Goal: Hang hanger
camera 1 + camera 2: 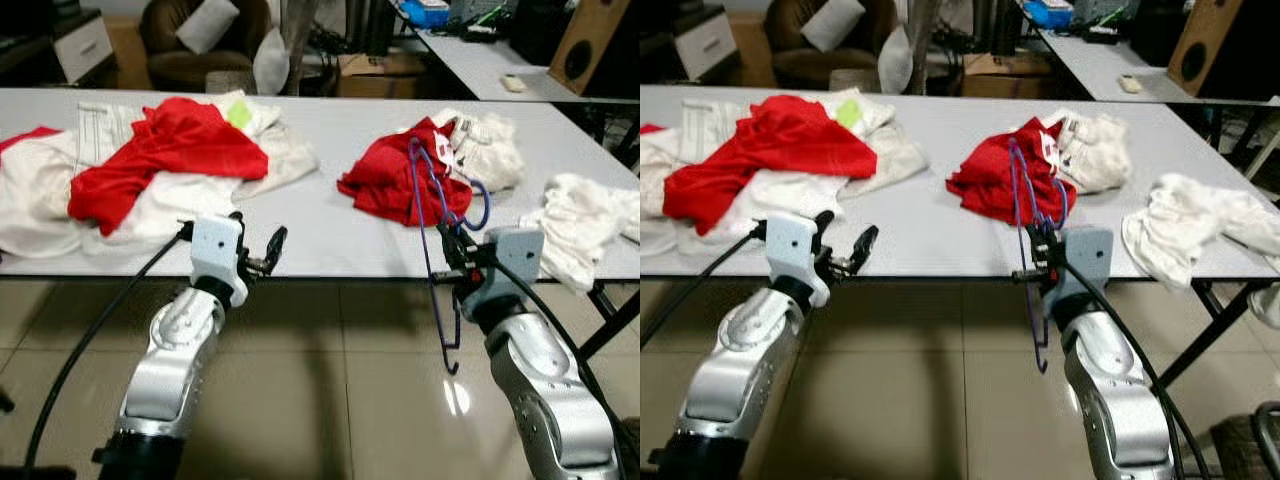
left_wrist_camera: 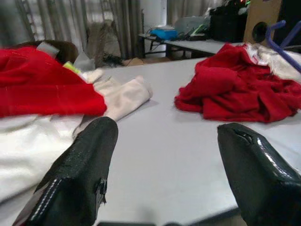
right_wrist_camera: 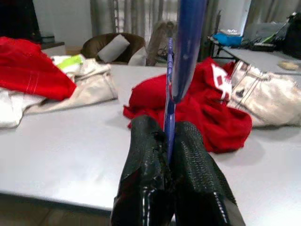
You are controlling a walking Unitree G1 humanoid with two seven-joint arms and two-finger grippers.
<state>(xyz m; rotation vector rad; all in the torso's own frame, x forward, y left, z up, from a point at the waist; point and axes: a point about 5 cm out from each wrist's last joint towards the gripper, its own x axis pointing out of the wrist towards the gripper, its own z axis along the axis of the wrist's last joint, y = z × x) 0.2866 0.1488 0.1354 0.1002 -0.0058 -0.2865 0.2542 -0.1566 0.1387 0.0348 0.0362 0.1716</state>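
Pinching the thin blue wire hanger (image 1: 432,225), right gripper (image 1: 452,252) sits by the grey table (image 1: 330,235) edge; keep it vertical. Left gripper (image 1: 262,252) gapes empty there.

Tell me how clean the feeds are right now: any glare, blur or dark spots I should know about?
Left eye view: evenly lit and sharp, with a small glare spot on the floor tiles beside the right arm. Right wrist view: the blue hanger is soft and out of focus close to the lens, pinched in the right claw. Left wrist view: bright, the left claw fingers slightly blurred.
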